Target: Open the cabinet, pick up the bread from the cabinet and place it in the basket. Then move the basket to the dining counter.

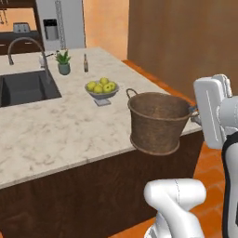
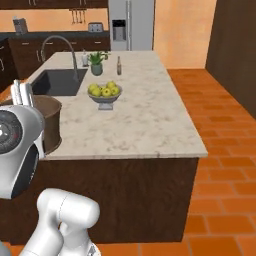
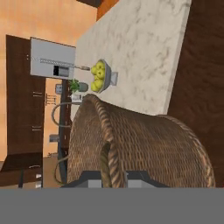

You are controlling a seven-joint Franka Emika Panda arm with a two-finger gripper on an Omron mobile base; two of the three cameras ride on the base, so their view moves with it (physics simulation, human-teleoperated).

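Last step now: fingers (image 3: 114, 174) clamped on the basket (image 1: 157, 122) rim, basket hanging at the table (image 1: 56, 135) edge, so next it needs setting down on top near the fruit bowl (image 1: 102, 89).

One basket (image 1: 158, 122), center right of left base view. One dining counter (image 1: 56, 130). One grey bowl (image 1: 102, 92) of yellow-green fruit, about five or six, exact count unclear. One potted plant (image 1: 63, 62), upper left. One small dark bottle (image 1: 86, 63) beside it. One sink (image 1: 25, 88), one faucet (image 1: 25, 46). One fridge (image 2: 131, 22), top center of right base view. One toaster (image 2: 95, 27).
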